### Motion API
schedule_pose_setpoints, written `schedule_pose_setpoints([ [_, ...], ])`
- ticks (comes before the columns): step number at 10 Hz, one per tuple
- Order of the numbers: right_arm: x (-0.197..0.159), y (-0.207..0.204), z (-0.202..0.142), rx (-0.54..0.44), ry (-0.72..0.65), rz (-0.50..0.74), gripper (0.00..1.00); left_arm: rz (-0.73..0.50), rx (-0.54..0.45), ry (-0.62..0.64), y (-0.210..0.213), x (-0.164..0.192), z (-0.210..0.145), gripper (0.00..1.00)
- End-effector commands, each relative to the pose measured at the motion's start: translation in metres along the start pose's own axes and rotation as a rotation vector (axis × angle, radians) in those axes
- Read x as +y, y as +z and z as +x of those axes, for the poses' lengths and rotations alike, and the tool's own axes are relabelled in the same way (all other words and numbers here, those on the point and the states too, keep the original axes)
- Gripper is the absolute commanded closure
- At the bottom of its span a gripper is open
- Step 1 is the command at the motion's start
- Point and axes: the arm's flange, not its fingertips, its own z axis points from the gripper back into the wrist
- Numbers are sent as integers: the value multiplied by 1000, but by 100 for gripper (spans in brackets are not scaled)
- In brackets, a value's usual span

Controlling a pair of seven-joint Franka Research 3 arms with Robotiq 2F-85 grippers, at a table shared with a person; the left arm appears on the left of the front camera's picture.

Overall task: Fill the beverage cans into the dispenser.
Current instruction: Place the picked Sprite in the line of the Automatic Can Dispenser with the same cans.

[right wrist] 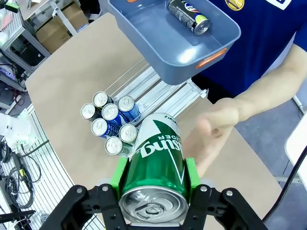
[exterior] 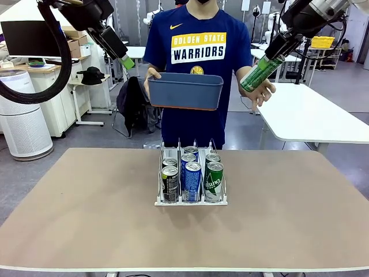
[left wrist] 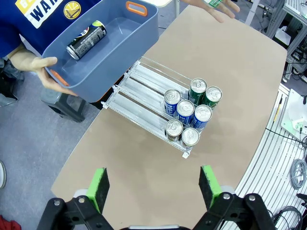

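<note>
Right claw (right wrist: 156, 178) clamps green can (right wrist: 158, 153), up high.
Left claw (left wrist: 153, 186) wide open, empty; seven cans (exterior: 192, 173) in dispenser (exterior: 190, 202) at surface (exterior: 86, 202) centre; person (exterior: 196, 52) holds bin (exterior: 184, 92).

Front view faces across the table (exterior: 86, 225); both wrist views overlook the dispenser (left wrist: 144, 93).
</note>
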Motion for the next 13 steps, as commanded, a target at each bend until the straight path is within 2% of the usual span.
schedule_pose_setpoints([
  [1, 0, 2, 0, -3, 1, -3, 100, 5, -2, 0, 0, 1, 0, 0],
  [2, 0, 2, 0, -3, 1, -3, 100, 5, -2, 0, 0, 1, 0, 0],
  [3, 0, 0, 0, 0, 0, 0, 62, 5, -2, 0, 0, 1, 0, 0],
  [4, 1, 4, -1, 8, 18, 42, 100, 5, -2, 0, 0, 1, 0, 0],
  [13, 3, -2, -2, 16, 0, 26, 100, 5, -2, 0, 0, 1, 0, 0],
])
